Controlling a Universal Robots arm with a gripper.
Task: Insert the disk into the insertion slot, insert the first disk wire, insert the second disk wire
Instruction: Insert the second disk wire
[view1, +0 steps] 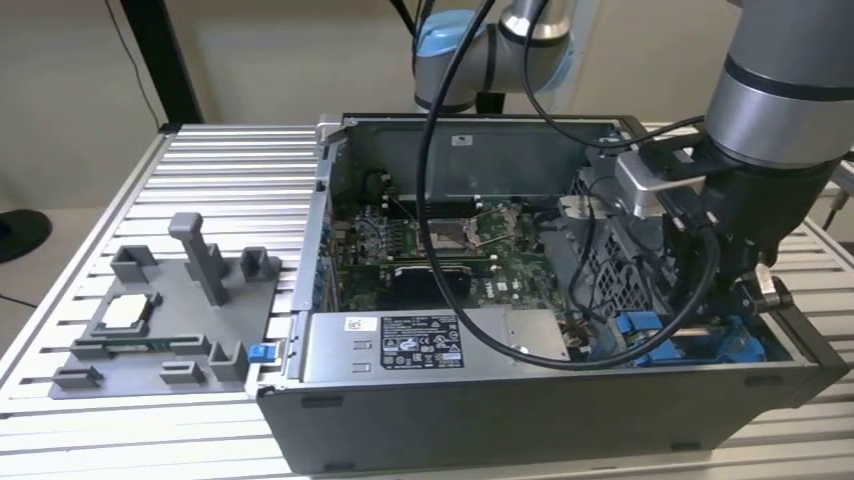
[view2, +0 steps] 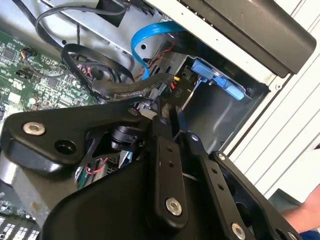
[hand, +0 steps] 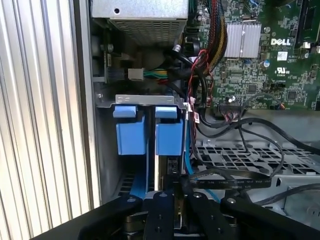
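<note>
In both wrist views my gripper (hand: 177, 196) (view2: 169, 113) hangs low in the open computer case's front corner. Its fingers are shut on the end of a black flat disk wire (hand: 227, 183) (view2: 125, 90). Right beside the fingertips is the insertion slot (hand: 145, 100), a grey metal bay with two blue latch pieces (hand: 131, 136) (view2: 220, 80). The disk (hand: 169, 167) sits inside the slot; its dark end and blue carrier rails show just ahead of the fingers. A thin blue wire (view2: 150, 35) loops past the bay. In the exterior view the arm (view1: 774, 110) reaches down over the blue bay (view1: 681, 340).
The case (view1: 534, 420) stands on a ribbed aluminium table (view1: 227, 170). Motherboard (view1: 441, 250), labelled power-supply box (view1: 427, 345) and perforated cage (hand: 240, 155) crowd the bay, along with loose cable bundles (hand: 205, 65). A grey fixture tray (view1: 160, 320) lies at the exterior view's left. A person's hand (view2: 306, 220) is outside the case.
</note>
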